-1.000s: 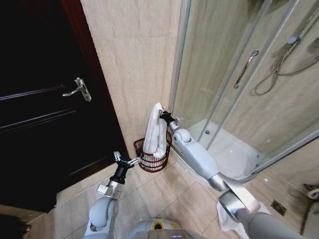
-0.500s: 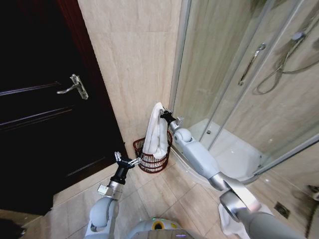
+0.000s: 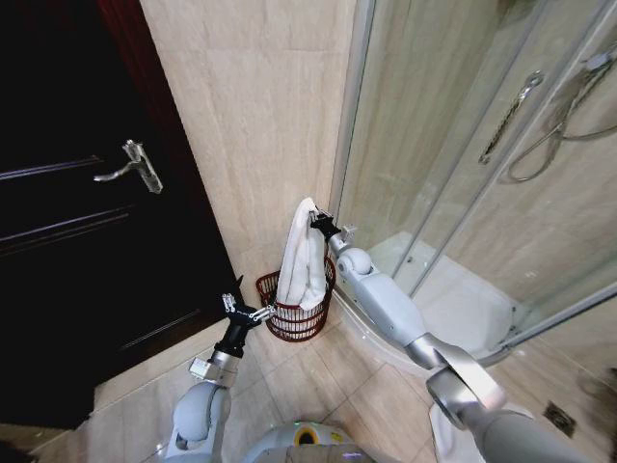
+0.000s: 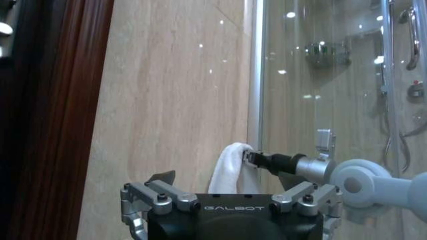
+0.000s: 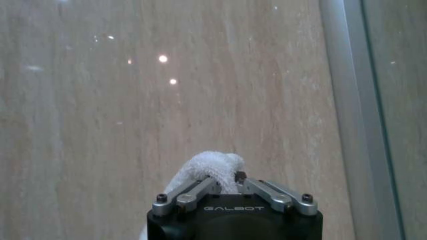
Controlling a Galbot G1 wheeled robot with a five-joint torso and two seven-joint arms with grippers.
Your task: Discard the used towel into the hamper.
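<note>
Nearest, the left gripper (image 3: 247,311) hangs low over the tile floor (image 3: 318,386), just left of the hamper. Its fingers are spread wide with nothing between them.

A little farther, the hamper (image 3: 294,318) sits on the floor against the tan wall (image 3: 260,135), in the corner by the glass shower door (image 3: 434,145). It is a small round reddish-brown basket.

Above the hamper, the right gripper (image 3: 314,223) pinches the top of the white towel (image 3: 304,260). The towel hangs straight down, and its bottom end reaches into the hamper. In the right wrist view, the fingers (image 5: 193,192) close tight on the towel's bunched top (image 5: 210,167).

On the left is a dark door (image 3: 77,241) with a silver handle (image 3: 125,166).
</note>
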